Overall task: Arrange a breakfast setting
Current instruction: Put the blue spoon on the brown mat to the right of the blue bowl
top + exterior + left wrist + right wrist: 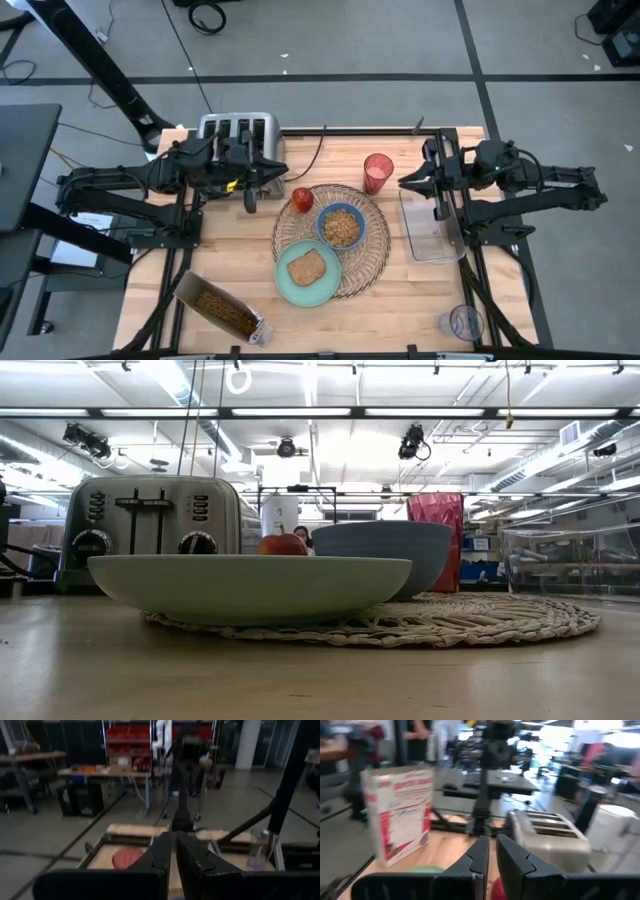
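A round woven placemat (pixel 365 255) lies mid-table. On it stand a blue bowl (pixel 341 226) of cereal, a pale green plate (pixel 300 288) with a toast slice (pixel 307 267), and a small red fruit (pixel 301 199) at its far left edge. A translucent red cup (pixel 378 172) stands on the table just beyond the mat. No spoon shows. My left gripper (pixel 283 170) hovers in front of the toaster, shut and empty; its wrist view shows the closed fingers (pixel 173 862). My right gripper (pixel 403 182) hovers right of the cup, shut and empty, as its wrist view shows (pixel 492 862).
A silver toaster (pixel 240 130) stands at the far left, its cord curving from its right side to the far edge. A clear plastic tray (pixel 432 232) lies right of the mat. A cereal box (pixel 220 310) is at the near left. A clear cup (pixel 465 322) stands at the near right corner.
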Robot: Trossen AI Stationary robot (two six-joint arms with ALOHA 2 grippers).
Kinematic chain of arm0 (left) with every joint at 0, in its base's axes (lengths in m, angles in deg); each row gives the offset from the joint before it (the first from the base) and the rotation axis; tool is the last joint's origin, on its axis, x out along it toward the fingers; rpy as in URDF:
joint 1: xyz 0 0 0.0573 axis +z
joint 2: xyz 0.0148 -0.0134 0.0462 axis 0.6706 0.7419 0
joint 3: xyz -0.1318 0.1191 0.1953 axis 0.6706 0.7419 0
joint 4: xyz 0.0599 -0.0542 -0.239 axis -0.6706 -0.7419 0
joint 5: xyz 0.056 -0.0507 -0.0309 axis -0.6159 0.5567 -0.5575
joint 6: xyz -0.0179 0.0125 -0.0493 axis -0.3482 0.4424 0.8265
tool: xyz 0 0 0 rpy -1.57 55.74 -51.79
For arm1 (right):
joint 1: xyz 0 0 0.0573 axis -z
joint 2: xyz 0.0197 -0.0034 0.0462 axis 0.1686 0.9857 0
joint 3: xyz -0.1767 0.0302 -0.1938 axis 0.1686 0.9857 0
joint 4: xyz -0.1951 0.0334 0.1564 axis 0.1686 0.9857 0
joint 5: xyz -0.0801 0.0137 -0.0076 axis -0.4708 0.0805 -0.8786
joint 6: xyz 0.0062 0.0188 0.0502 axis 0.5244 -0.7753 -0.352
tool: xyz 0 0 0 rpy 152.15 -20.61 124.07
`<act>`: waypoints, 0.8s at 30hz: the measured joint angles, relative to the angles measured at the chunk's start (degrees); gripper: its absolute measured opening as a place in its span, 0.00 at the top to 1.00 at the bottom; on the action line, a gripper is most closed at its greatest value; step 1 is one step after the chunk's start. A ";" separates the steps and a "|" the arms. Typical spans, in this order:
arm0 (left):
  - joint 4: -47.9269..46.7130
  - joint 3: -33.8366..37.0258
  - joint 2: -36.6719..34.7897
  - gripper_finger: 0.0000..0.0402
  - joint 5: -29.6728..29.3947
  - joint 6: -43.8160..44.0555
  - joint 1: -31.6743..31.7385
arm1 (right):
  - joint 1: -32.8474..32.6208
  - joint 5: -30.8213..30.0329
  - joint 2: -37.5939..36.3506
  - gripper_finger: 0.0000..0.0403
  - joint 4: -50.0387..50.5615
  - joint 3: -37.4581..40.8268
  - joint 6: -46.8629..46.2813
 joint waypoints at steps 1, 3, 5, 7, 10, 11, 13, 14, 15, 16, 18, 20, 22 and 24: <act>0.91 0.00 -0.04 0.92 0.15 -0.49 0.16 | 0.72 1.53 0.00 0.89 -0.17 0.58 0.81; 1.78 -0.02 -0.04 0.92 0.17 -1.32 0.53 | 2.03 2.50 -0.04 0.89 -1.83 2.80 0.81; 2.42 -0.02 0.00 0.91 0.45 -1.68 0.93 | 2.77 2.79 0.04 0.89 -4.69 5.25 -1.56; 3.03 -0.02 0.02 0.91 2.96 -1.12 1.28 | 2.96 3.68 0.17 0.89 -6.91 6.85 -4.95; 3.00 -0.02 0.11 0.91 5.16 1.11 1.14 | 2.67 4.32 0.16 0.89 -12.10 7.32 -18.73; 3.05 -0.02 0.07 0.91 5.40 1.89 1.11 | 2.59 4.46 0.13 0.89 -13.59 7.32 -25.04; 3.87 -0.02 -0.17 0.91 5.34 2.84 1.06 | 2.60 4.73 0.21 0.89 -18.23 7.25 -35.32; 4.48 -0.02 -0.25 0.91 5.19 3.33 1.08 | 2.60 5.46 0.00 0.89 -19.87 7.04 -39.30; 4.87 -0.02 -0.33 0.91 5.13 3.65 1.10 | 2.60 5.78 -0.33 0.89 -21.00 6.96 -42.02; 5.00 -0.04 -0.35 0.91 5.15 4.23 1.10 | 2.60 6.03 -0.44 0.89 -21.09 6.93 -43.39; 5.16 -0.04 -0.29 0.91 5.14 6.32 1.08 | 2.50 7.92 -0.39 0.89 -19.85 6.93 -45.90; 5.54 -0.04 -0.28 0.91 5.18 8.90 1.03 | 1.78 8.37 0.13 0.90 -17.43 6.93 -49.87; 6.04 -0.04 -0.28 0.91 5.17 11.56 1.04 | 0.29 8.64 0.67 0.91 -16.05 7.00 -53.07; 6.01 -0.04 -0.28 0.91 5.12 12.95 1.08 | -1.55 10.18 1.17 0.92 -16.33 6.91 -55.13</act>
